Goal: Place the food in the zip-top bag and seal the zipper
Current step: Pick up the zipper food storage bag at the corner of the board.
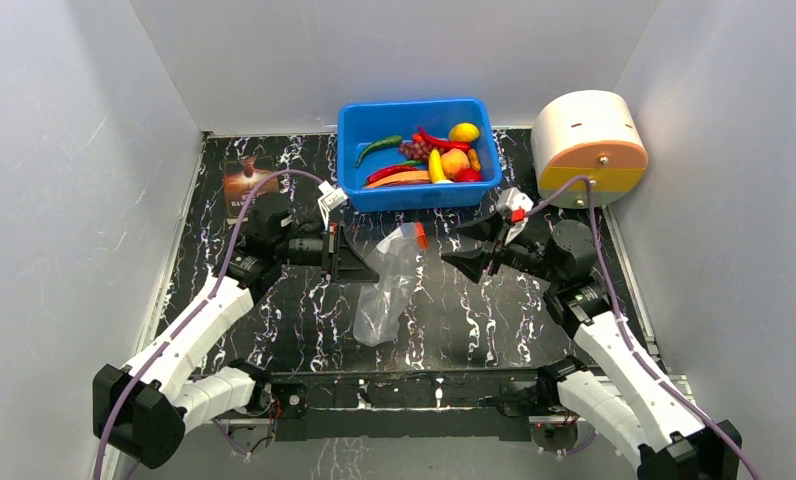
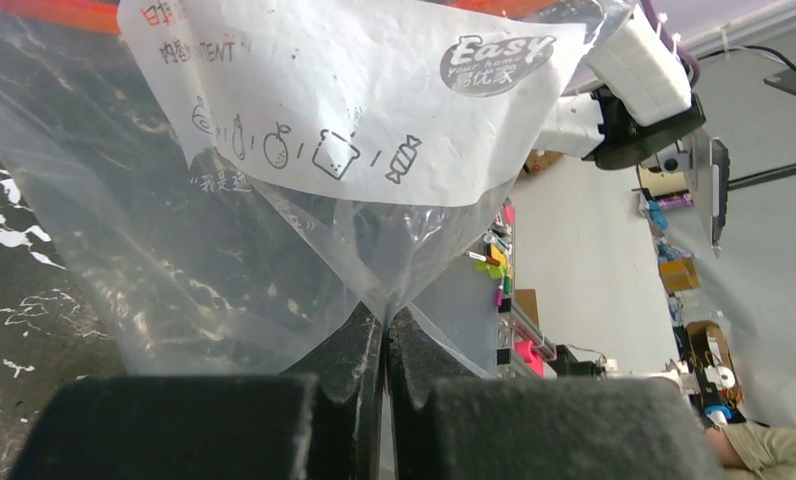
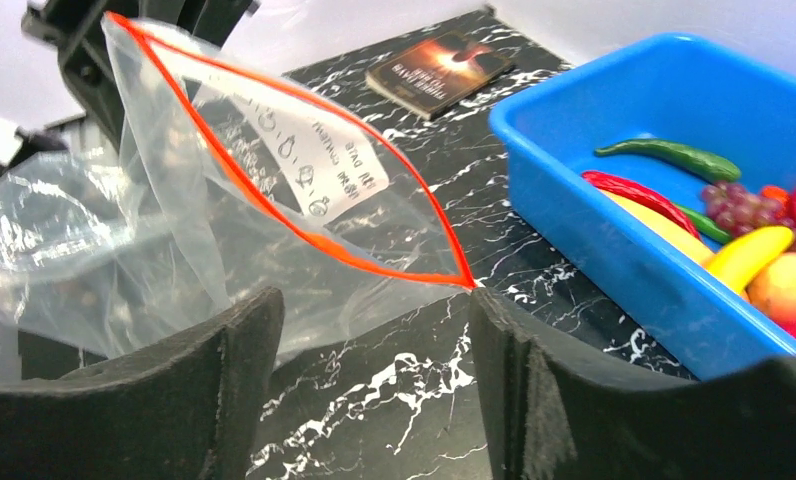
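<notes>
Above my black marbled table [image 1: 274, 330], the clear bag [image 1: 384, 295] hangs centre frame, its orange zipper [image 3: 304, 225] gaping. My left gripper [image 2: 385, 320] is pinched tight on its film; my right gripper [image 3: 374, 310], jaws spread wide, is just beside the mouth. The food [image 1: 436, 158] lies in the blue tub [image 1: 354, 150], upper centre.

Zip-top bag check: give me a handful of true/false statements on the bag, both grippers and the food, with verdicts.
1. The left gripper is shut on the zip-top bag. True.
2. The zipper is sealed. False: its two strips bow apart and the mouth gapes.
3. The food lies in the blue tub. True.
4. The right gripper is clamped on the bag. False: its jaws stand open, holding nothing.
5. The brown card lies in the tub. False: it lies on the table, left of the tub.
</notes>
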You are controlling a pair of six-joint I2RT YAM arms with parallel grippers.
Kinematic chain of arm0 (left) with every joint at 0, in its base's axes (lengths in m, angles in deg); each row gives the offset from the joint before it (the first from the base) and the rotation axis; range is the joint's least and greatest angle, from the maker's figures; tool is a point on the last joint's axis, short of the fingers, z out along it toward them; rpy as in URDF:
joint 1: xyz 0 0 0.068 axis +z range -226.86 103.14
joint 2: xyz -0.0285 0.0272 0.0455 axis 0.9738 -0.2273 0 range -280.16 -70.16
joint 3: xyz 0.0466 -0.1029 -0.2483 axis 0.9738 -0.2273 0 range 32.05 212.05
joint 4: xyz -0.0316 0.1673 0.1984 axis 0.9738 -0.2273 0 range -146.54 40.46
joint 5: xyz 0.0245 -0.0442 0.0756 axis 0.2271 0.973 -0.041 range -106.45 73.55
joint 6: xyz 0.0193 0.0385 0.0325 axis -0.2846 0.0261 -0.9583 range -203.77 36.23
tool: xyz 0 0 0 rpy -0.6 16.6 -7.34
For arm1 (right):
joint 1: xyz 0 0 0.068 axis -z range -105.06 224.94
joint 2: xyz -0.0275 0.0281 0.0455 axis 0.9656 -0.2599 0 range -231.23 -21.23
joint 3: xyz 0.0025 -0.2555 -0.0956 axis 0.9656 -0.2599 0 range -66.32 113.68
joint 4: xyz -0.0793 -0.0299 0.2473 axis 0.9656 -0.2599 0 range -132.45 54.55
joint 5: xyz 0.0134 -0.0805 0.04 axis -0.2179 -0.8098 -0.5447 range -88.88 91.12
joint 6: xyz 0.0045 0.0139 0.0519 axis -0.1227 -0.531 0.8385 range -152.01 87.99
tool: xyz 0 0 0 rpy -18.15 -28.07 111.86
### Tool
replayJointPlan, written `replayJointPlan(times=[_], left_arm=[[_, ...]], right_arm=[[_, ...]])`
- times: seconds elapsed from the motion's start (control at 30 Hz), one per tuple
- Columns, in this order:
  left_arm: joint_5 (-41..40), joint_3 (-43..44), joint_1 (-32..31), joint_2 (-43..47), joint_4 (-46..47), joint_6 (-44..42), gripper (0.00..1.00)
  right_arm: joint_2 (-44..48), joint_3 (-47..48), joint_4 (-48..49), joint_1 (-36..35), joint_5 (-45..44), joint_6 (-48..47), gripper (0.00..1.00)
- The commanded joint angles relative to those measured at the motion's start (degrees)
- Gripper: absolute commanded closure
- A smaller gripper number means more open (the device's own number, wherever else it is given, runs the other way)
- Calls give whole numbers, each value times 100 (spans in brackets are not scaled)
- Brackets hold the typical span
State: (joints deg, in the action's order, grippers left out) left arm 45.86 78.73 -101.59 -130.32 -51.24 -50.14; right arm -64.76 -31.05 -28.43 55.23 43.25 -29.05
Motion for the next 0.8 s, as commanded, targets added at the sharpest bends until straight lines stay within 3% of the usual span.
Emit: replayJointPlan(times=[0.0,0.4,0.6,0.77], left_arm=[[446,238,-120,44,98,-109,100],[540,351,-330,70,32,-155,100],[746,174,-364,29,277,-58,100],[805,317,-364,-72,-283,-481,100]], right_arm=[[-166,22,464,11,965,-603,41],[-93,-319,1121,-179,1543,-737,52],[-393,-483,1637,-583,699,-574,59],[-612,-576,2073,-824,629,-520,61]])
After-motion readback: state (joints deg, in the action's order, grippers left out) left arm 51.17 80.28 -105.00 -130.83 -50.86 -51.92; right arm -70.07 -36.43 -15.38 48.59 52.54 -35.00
